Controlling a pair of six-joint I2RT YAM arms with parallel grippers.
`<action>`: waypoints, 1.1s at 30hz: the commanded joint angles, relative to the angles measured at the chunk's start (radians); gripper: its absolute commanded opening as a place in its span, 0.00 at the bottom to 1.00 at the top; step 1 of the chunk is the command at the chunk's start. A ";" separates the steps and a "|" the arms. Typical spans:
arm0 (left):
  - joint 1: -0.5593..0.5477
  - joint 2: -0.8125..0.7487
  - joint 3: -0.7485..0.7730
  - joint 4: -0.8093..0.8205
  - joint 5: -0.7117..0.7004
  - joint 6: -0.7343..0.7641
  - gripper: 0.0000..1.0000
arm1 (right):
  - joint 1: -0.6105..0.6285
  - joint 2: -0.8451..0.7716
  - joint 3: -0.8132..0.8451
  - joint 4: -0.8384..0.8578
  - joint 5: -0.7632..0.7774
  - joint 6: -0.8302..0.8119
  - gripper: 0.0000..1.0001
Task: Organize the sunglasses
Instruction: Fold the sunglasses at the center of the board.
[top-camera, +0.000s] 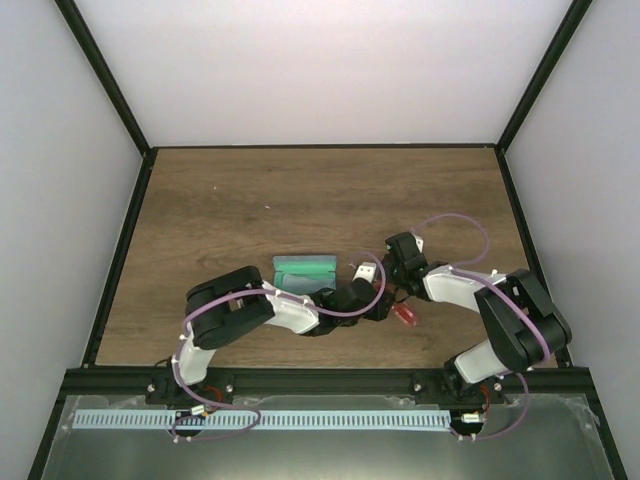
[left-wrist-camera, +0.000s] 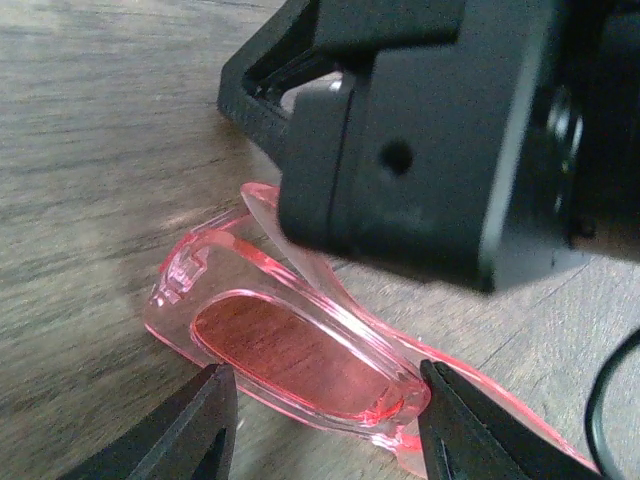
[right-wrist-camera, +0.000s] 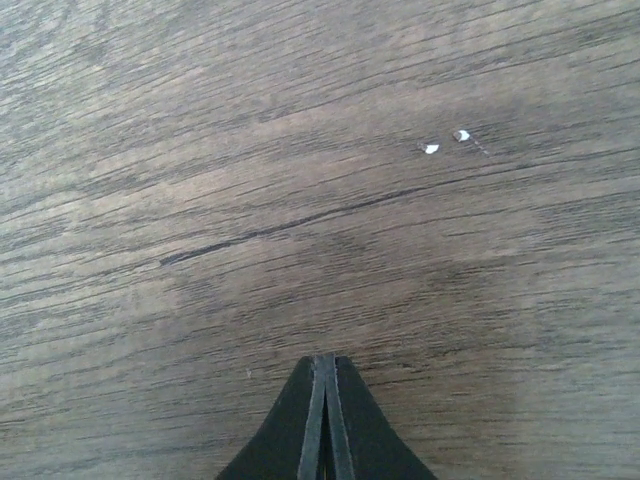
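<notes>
The sunglasses (left-wrist-camera: 300, 350) lie on the wooden table, with red translucent lenses and a clear pink frame; in the top view they show as a small red shape (top-camera: 406, 316). My left gripper (left-wrist-camera: 330, 405) is open and low over the table, one fingertip on each side of the nearer lens. The right fingertip (left-wrist-camera: 470, 430) stands against the bridge. A clear arm of the sunglasses rises under the black body of the right arm (left-wrist-camera: 420, 140), which hangs just above them. My right gripper (right-wrist-camera: 323, 362) is shut with nothing between its fingers, pointing at bare wood.
A teal-green rectangular case (top-camera: 305, 268) lies just left of both grippers, behind the left forearm. Both arms meet near the table's middle front (top-camera: 385, 300). Two small white specks (right-wrist-camera: 445, 141) mark the wood. Black frame rails (top-camera: 120, 250) border the table.
</notes>
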 joint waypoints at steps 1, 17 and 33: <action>0.018 0.090 0.003 -0.128 0.041 -0.026 0.52 | 0.020 -0.001 -0.043 -0.118 -0.057 0.006 0.01; 0.045 -0.093 -0.106 -0.155 -0.030 0.021 0.56 | 0.020 -0.108 0.094 -0.238 0.015 -0.030 0.14; 0.006 -0.270 -0.053 -0.337 -0.215 0.076 0.64 | 0.014 -0.107 0.127 -0.248 0.018 -0.072 0.18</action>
